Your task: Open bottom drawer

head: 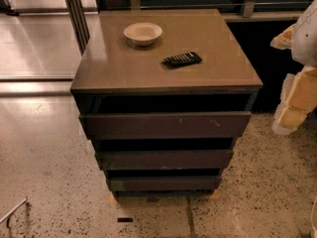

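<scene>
A dark brown cabinet stands in the middle of the camera view with three handleless drawers stacked in its front. The bottom drawer is the slimmest face, just above the floor, and sits in line with the others. Above it are the medium drawer face and the widest drawer face, which has small pale scratches. My gripper shows as pale yellow-white shapes at the right edge. It is higher than the top drawer, to the right of the cabinet and apart from it.
A pale bowl and a black remote lie on the cabinet top. Speckled floor spreads in front and to the left. A metal post stands behind on the left. A thin wire-like thing lies at the bottom left.
</scene>
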### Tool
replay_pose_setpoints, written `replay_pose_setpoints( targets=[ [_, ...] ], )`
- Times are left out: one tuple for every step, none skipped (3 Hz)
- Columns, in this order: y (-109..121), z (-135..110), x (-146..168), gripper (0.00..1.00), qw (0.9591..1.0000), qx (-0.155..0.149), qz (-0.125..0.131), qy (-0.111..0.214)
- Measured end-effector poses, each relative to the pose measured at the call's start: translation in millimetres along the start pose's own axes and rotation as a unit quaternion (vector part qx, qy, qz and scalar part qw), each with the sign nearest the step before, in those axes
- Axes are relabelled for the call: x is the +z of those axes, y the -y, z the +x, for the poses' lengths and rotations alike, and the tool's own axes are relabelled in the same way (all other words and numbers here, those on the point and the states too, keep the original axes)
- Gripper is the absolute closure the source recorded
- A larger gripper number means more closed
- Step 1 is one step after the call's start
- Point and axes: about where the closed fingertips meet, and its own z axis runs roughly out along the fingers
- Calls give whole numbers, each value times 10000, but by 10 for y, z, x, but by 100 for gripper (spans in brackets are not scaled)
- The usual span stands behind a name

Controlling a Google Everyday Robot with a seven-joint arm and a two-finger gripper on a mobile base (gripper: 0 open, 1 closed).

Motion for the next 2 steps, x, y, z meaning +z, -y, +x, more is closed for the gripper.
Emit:
replay_pose_setpoints(
  targets=[
    [0,0,1,0,10000,0,0,0],
    [-36,26,160,19,10000,54,36,69]
  ],
)
